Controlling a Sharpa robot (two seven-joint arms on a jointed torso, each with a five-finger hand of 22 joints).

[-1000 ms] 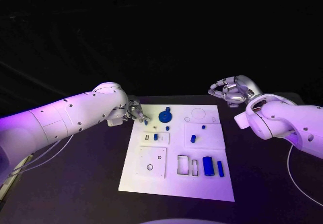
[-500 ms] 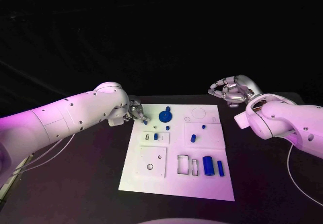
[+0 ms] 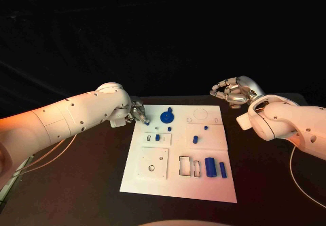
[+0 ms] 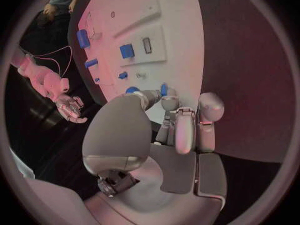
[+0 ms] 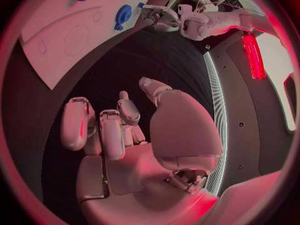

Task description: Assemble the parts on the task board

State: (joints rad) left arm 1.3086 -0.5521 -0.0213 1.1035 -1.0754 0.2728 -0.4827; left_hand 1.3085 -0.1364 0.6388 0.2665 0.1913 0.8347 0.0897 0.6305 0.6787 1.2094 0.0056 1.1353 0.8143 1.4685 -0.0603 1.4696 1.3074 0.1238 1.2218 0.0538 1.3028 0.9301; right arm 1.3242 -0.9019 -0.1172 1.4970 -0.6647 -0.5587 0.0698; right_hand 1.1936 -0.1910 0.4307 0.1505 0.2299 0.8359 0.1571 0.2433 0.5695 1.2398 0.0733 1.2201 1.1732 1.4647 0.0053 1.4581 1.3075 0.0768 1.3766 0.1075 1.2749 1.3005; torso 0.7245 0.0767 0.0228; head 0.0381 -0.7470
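White rectangular task board (image 3: pixel 178 183) lying flat in the middle of the black surface (image 3: pixel 81 188), bearing cut-out recesses and small blue parts. A round blue part (image 3: pixel 167 116) stands near the far edge; two blue cylinders (image 3: pixel 215 168) lie side by side at the near right; smaller blue pieces (image 3: pixel 195 139) sit mid-board. Left robot hand (image 3: pixel 139 114), at the board's far left corner, pinches a small blue part (image 4: pixel 164 89) between its fingertips. Right robot hand (image 3: pixel 232 92) hangs beyond the board's far right corner, clear of it, fingers curled inward around nothing.
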